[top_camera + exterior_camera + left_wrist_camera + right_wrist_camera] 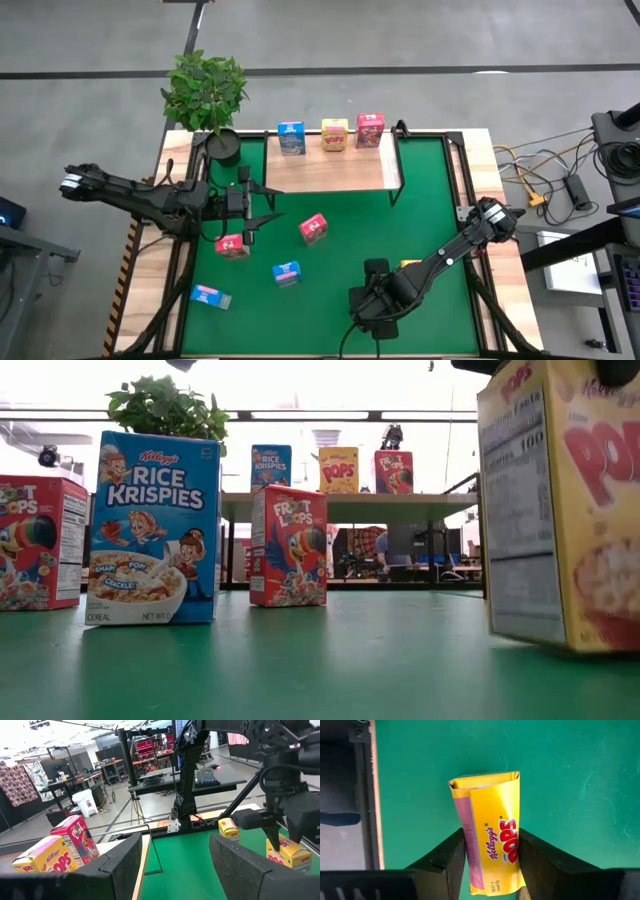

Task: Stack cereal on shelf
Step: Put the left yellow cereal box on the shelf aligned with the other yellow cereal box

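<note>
Shelf carries Rice Krispies box, Corn Pops box, Froot Loops box — well beyond right gripper, fingers clamped on yellow Pops box. Left gripper apart, hovering above red box.

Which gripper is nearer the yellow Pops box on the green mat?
Right. The right gripper has its fingers on either side of the yellow Pops box; the left gripper hovers across the mat, near the shelf.

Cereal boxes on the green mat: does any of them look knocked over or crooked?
Mostly tidy. One blue box near the mat's front left corner seems to lie flat, while the others stand. Three boxes stand in a neat row on the shelf. The right pincer brackets a yellow Pops box.
</note>
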### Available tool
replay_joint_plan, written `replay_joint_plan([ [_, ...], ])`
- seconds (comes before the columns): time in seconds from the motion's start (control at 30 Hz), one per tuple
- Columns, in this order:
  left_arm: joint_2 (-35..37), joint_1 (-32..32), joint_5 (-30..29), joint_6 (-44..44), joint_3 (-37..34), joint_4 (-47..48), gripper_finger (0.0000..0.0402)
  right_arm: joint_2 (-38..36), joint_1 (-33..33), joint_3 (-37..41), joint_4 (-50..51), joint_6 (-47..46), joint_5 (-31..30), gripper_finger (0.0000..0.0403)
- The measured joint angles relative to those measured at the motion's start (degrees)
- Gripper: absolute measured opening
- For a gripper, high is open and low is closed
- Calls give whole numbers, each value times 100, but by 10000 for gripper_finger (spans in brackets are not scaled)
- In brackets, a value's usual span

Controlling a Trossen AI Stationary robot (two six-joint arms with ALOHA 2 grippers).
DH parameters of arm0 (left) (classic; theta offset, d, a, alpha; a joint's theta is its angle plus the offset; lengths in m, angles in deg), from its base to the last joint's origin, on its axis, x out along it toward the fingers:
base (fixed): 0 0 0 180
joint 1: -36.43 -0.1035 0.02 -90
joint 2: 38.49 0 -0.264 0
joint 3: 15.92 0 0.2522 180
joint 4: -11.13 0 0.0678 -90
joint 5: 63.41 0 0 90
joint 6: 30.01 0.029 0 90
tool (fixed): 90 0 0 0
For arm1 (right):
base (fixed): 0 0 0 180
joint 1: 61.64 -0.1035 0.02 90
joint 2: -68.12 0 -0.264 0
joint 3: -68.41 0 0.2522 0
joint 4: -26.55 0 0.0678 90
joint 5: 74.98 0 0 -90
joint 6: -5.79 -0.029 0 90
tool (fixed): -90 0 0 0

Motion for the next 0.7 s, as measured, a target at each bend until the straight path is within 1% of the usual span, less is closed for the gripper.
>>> replay_joint_plan([
  [0.17, 0, 0, -2, 0, 0, 2, 215, -37, 201, -451, 252, -76, 73, 152],
  [0.3, 2, 1, -2, 0, 0, 2, 215, -42, 436, -1079, 713, -93, 82, 148],
  [0.4, 0, -1, -2, 0, 0, 2, 215, -44, 651, -1639, 1134, 88, 74, 145],
  [0.5, 0, 0, -2, 0, 0, 1, 215, -46, 967, -2213, 1555, 287, 48, 141],
  [0.7, 0, 1, -2, 19, 0, 0, 215, -46, 1845, -3259, 2165, 1074, -392, 132],
])
